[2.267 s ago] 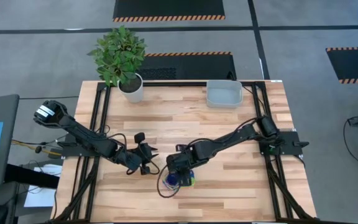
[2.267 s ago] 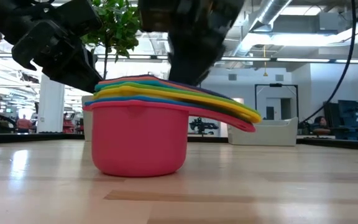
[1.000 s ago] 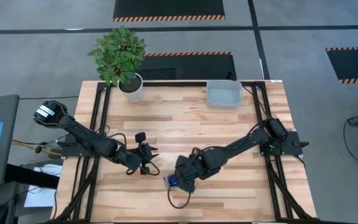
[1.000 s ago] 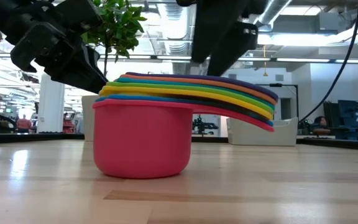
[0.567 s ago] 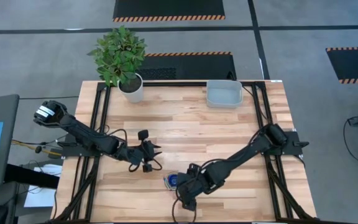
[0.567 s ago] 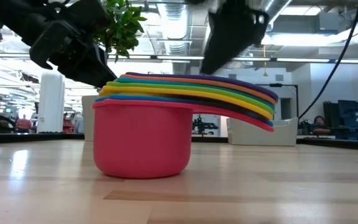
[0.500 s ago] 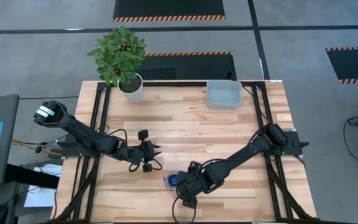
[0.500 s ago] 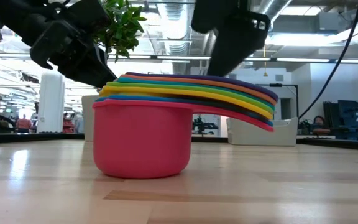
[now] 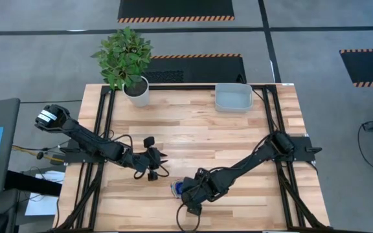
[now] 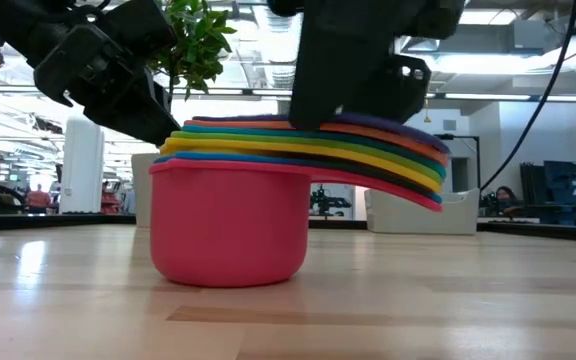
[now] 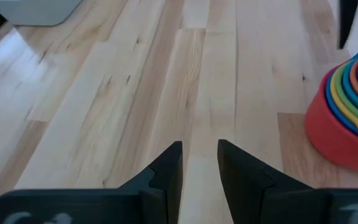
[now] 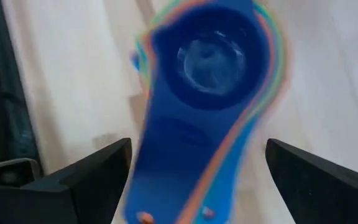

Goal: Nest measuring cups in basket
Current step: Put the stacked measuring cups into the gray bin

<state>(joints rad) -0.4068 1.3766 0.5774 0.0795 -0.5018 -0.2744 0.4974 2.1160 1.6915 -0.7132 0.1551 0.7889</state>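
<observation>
Two black jointed arms are seen. A white label is carried at the left arm (image 9: 76, 133) base, 9 o'clock. Black cable is looped beside the right arm (image 9: 251, 162). Fingers (image 11: 169, 171) are black, wedge-shaped.

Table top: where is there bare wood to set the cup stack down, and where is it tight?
Bare wood runs across the middle of the table, between the plant pot, the basket and the arms. It is crowded at the near edge, where the right tool hangs open over the nested cups beside the left tool.
</observation>
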